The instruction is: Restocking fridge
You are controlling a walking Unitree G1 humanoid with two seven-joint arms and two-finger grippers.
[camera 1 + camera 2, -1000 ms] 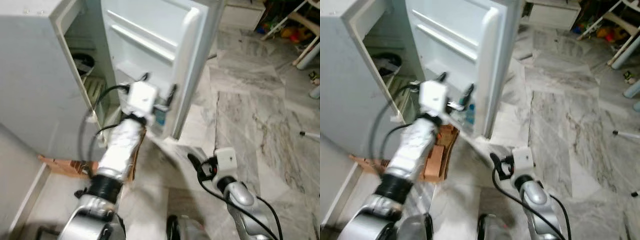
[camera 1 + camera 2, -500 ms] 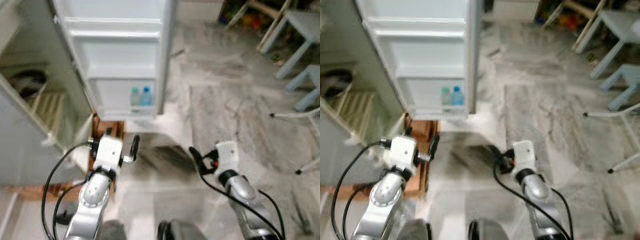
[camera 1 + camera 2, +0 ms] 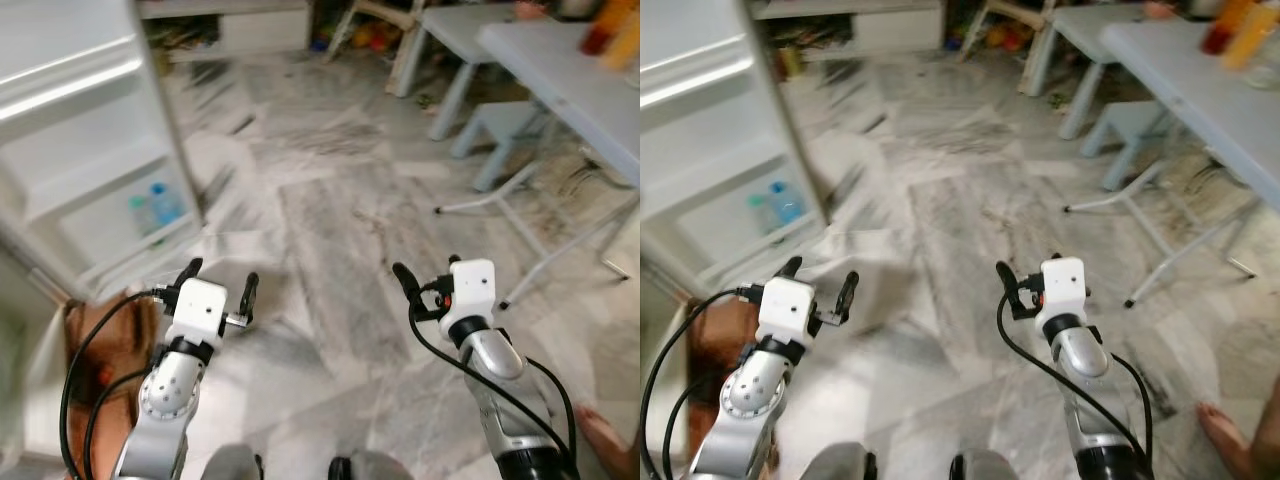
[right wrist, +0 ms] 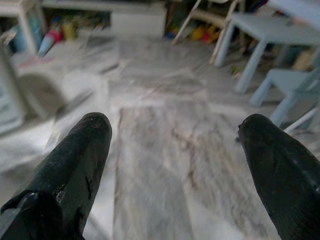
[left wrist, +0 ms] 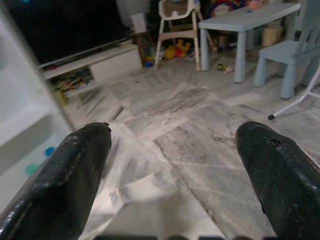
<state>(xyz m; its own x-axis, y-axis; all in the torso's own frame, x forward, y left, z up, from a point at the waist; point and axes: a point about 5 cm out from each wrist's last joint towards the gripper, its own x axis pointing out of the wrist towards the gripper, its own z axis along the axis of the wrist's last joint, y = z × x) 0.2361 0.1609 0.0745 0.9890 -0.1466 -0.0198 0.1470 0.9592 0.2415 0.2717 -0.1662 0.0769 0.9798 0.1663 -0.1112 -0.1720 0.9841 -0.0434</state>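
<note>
The grey marble floor point(image 3: 340, 230) fills most of the picture. The open white fridge door point(image 3: 85, 150) stands at the upper left, with two small bottles, one blue-capped and one green-capped, on its low shelf. A pale blue tabletop point(image 3: 570, 85) runs along the upper right, with an orange bottle and a red one point(image 3: 608, 32) at its far corner. A brown cardboard box point(image 3: 95, 345) sits at the lower left.

Both arms are held out low. The left tool point(image 3: 218, 285) has its two black fingers wide apart and holds nothing. The right tool point(image 3: 425, 282) is spread wide too, and empty.

I think the drinks on the tabletop come next. They lie up and to the right, so the right arm is nearer.
</note>
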